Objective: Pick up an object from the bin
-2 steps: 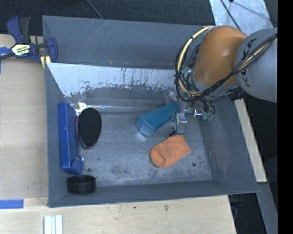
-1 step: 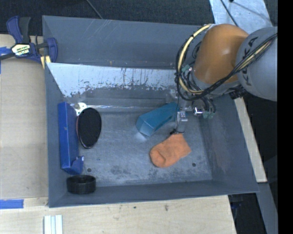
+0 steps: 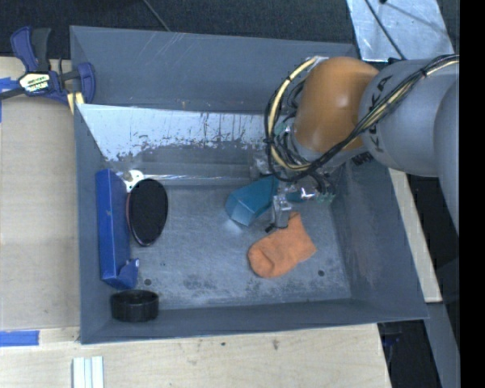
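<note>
Grey sheet metal forms the bin (image 3: 218, 299), whose scuffed floor rises into four sloping walls. Nearest the camera, in the seven o'clock corner, lies a black round plastic cap (image 3: 134, 305). Just beyond it a long blue plastic bar (image 3: 109, 225) runs lengthwise along the nine o'clock wall, with a black oval pad (image 3: 147, 210) flat on the floor just beside it. At about four o'clock from the bin's middle lies a crumpled orange soft lump (image 3: 280, 253). Just past its far tip, close to the middle, a teal blocky piece (image 3: 249, 203) sits tilted. The wall at twelve o'clock is scratched and carries a pale sheen. Behind it lies dark matting (image 3: 226, 2).

A thick grey arm (image 3: 416, 111) comes in from two o'clock and bends downward into the bin. Its wrist is capped by an orange dome (image 3: 331, 103) and ringed with looped yellow and black cables (image 3: 277, 132). The gripper (image 3: 280, 210) points down, low over the floor, at the teal blocky piece's three o'clock edge and just above the orange soft lump's far tip. Whether the pincer is apart or together cannot be told.
</note>
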You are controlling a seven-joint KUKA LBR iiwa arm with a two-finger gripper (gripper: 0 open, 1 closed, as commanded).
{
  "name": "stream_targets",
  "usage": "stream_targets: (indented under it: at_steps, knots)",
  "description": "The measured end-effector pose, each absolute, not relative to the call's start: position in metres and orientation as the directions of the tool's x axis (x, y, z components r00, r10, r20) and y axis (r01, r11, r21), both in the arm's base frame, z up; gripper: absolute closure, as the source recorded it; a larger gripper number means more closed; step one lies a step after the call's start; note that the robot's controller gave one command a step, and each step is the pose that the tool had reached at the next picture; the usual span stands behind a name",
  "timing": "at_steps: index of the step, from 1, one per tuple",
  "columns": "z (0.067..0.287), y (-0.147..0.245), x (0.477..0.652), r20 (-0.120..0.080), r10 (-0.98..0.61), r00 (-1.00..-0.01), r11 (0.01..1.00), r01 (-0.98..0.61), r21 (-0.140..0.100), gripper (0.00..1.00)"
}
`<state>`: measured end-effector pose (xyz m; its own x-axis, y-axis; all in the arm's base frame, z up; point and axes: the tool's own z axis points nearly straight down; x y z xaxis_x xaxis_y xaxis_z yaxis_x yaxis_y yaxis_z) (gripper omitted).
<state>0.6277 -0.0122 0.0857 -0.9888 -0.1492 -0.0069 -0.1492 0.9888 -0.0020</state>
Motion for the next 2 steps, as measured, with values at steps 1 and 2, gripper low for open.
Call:
stream_targets:
  at_steps: [1, 2]
  knots:
    - [0.138, -0.008, 0.625, -0.001, -0.006, -1.000, 1.000, -0.006, 0.000, 0.00]
    - [0.122, 0.007, 0.628, -0.005, -0.076, -0.997, 0.997, -0.076, -0.001, 0.00]
